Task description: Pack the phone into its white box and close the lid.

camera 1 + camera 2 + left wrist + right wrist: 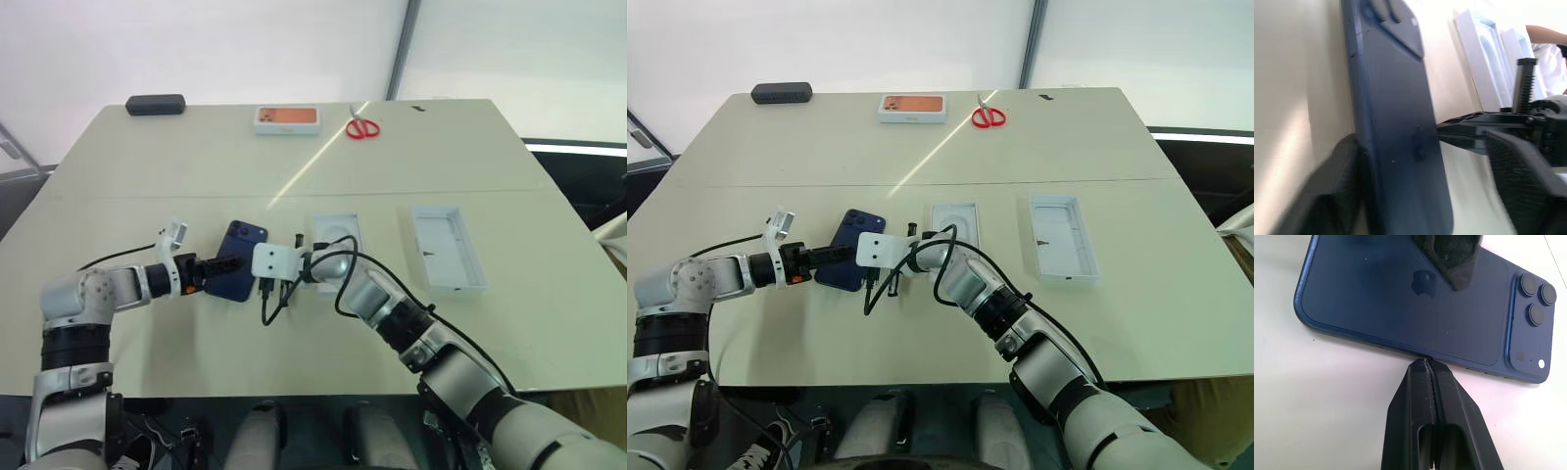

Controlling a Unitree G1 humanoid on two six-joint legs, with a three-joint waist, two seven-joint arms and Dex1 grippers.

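Note:
The dark navy phone (242, 257) lies camera-side up at the table's left centre. My left gripper (223, 266) straddles its near end, open: one finger (1332, 196) sits against the underside, and the other finger (1520, 176) stands off from the glossy back with a gap. My right gripper (1425, 363) is shut, its tips touching the phone's long edge from the right. The white box (953, 227), a shallow tray with a rounded outline on its floor, lies just right of the phone, partly behind my right arm. The lid (1061, 238) rests open side up farther right.
A white box with an orange top (287, 118), red scissors (362, 128) and a black case (155, 105) lie along the table's far edge. A black cable (269, 299) hangs from my right wrist near the phone.

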